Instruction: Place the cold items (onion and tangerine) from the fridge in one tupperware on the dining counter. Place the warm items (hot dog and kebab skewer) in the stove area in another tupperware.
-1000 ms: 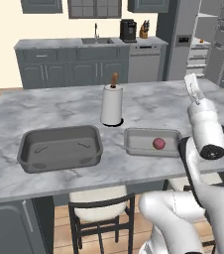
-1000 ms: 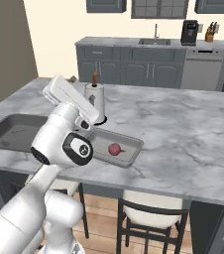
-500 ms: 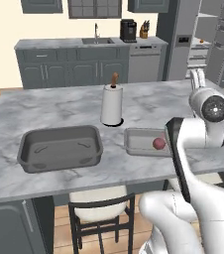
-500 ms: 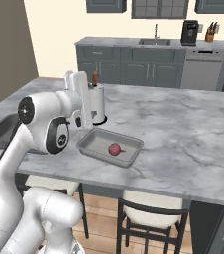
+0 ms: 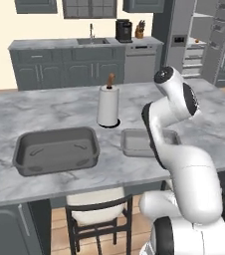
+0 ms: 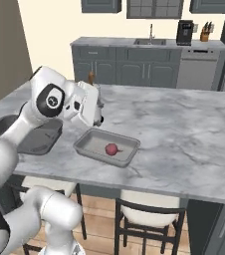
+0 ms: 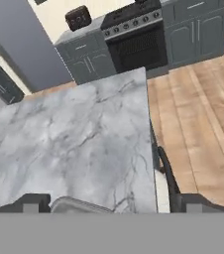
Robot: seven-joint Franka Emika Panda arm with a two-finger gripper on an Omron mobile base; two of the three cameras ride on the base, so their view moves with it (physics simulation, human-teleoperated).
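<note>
Grey marble dining counter (image 6: 184, 134) carries a shallow grey tupperware (image 6: 87, 144) with a red onion (image 6: 111, 149) lying at its centre. At the tray's ten o'clock hovers the gripper (image 6: 97, 113), claw spread wide and holding nothing. A second, deeper tupperware (image 5: 55, 149) sits at nine o'clock from the first, well apart. A paper towel roll (image 5: 108, 105) stands near, at eleven o'clock of the onion's tray.

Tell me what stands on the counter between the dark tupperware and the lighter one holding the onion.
Only bare marble counter lies between the dark tupperware and the lighter tupperware holding the onion, as the left base view shows. The paper towel roll stands just behind that gap.
</note>
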